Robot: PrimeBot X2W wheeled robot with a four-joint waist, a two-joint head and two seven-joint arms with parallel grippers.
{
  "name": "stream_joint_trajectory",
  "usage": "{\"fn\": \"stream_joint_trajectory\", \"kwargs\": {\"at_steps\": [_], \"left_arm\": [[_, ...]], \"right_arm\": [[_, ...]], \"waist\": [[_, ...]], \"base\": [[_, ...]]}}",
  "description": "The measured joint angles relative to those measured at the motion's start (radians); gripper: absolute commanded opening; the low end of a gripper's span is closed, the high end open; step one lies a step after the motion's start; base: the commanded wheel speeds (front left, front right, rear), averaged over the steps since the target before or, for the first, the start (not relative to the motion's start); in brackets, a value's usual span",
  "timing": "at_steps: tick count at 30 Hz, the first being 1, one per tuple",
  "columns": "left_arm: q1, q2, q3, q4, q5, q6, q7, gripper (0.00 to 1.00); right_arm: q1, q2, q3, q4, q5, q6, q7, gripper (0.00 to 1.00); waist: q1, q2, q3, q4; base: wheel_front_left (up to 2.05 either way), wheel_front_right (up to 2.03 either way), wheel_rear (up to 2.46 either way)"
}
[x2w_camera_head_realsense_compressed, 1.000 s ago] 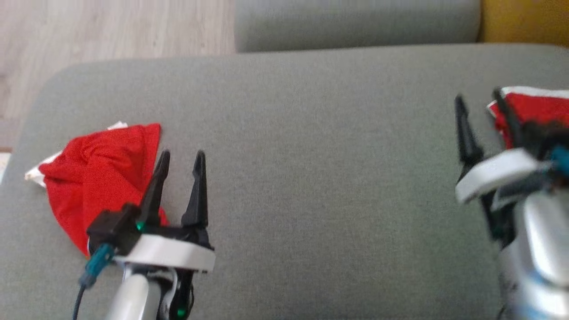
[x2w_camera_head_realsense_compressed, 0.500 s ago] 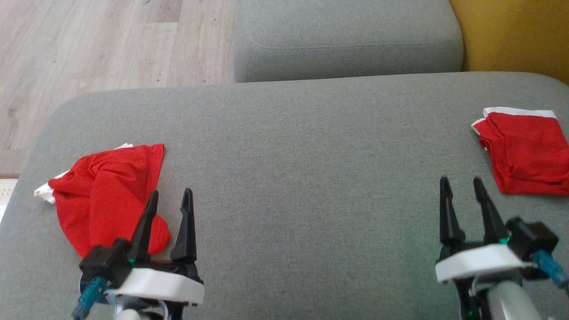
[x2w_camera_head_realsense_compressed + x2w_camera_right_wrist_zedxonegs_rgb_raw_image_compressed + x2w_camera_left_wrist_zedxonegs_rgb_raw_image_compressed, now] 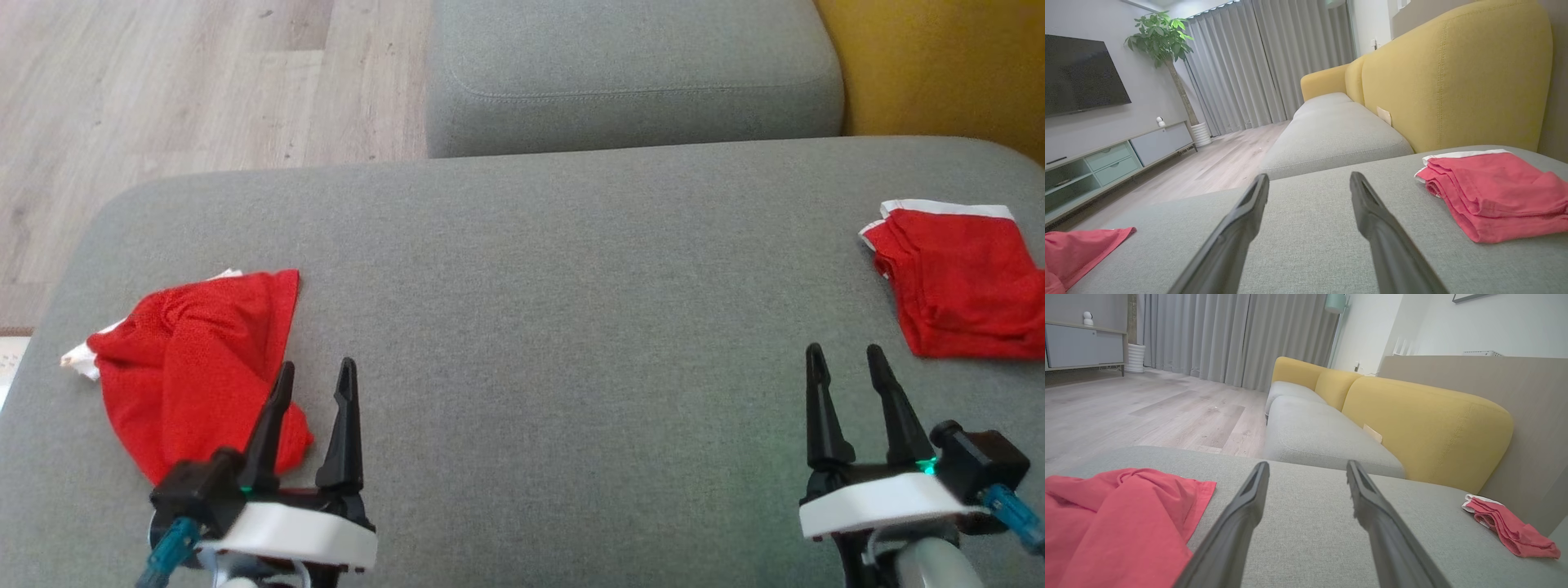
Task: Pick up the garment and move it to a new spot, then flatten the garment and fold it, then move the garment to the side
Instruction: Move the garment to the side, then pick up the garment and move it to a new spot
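A crumpled red garment (image 3: 196, 359) with a white edge lies at the left of the grey cushion (image 3: 555, 310). My left gripper (image 3: 317, 367) stands open just right of it, one finger over its near corner, nothing between the fingers. In the left wrist view the garment (image 3: 1118, 510) lies left of the open left gripper (image 3: 1307, 463). A second red garment (image 3: 955, 278), folded with a white band, rests at the right edge. My right gripper (image 3: 845, 351) is open and empty, near and left of it. The right wrist view shows this folded garment (image 3: 1494, 192) right of the right gripper (image 3: 1309, 175).
Another grey seat cushion (image 3: 629, 73) adjoins the far side, with a yellow backrest (image 3: 939, 65) at the far right. Wooden floor (image 3: 163, 90) lies beyond the cushion's rounded left and far edges. Bare cushion stretches between the two garments.
The head camera has tilted, so the whole picture has shifted. My right gripper has drawn back from the folded garment toward the near edge. The left gripper has hardly moved.
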Motion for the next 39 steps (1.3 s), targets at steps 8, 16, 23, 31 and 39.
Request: {"fn": "stream_joint_trajectory", "kwargs": {"at_steps": [8, 16, 23, 31, 39], "left_arm": [[0.0, 0.0, -0.004, -0.002, 0.0, 0.0, 0.0, 1.0], [0.0, 0.0, -0.005, -0.002, 0.0, 0.0, 0.0, 1.0], [0.0, 0.0, -0.009, -0.002, 0.0, 0.0, 0.0, 1.0], [-0.001, 0.0, -0.006, -0.002, 0.0, 0.0, 0.0, 1.0], [0.0, 0.0, 0.006, -0.001, 0.021, -0.001, 0.0, 1.0]], "right_arm": [[0.001, 0.0, 0.002, -0.007, 0.002, 0.0, 0.0, 1.0], [0.002, 0.0, 0.007, -0.008, 0.012, 0.0, 0.0, 1.0], [0.007, 0.0, 0.01, -0.007, 0.013, 0.0, 0.0, 1.0], [0.018, 0.0, 0.044, -0.005, 0.022, 0.0, -0.002, 1.0], [0.019, 0.0, 0.095, -0.005, 0.05, 0.0, -0.002, 1.0]], "waist": [[0.0, 0.0, -0.002, 0.0], [0.0, 0.0, -0.003, 0.004], [0.0, 0.0, -0.004, 0.012], [0.0, 0.0, -0.007, 0.062], [0.0, 0.0, -0.017, 0.158]], "base": [[0.0, 0.0, 0.0], [0.0, 0.0, 0.0], [0.0, 0.0, 0.0], [0.0, 0.0, 0.0], [0.0, 0.0, 0.0]]}}
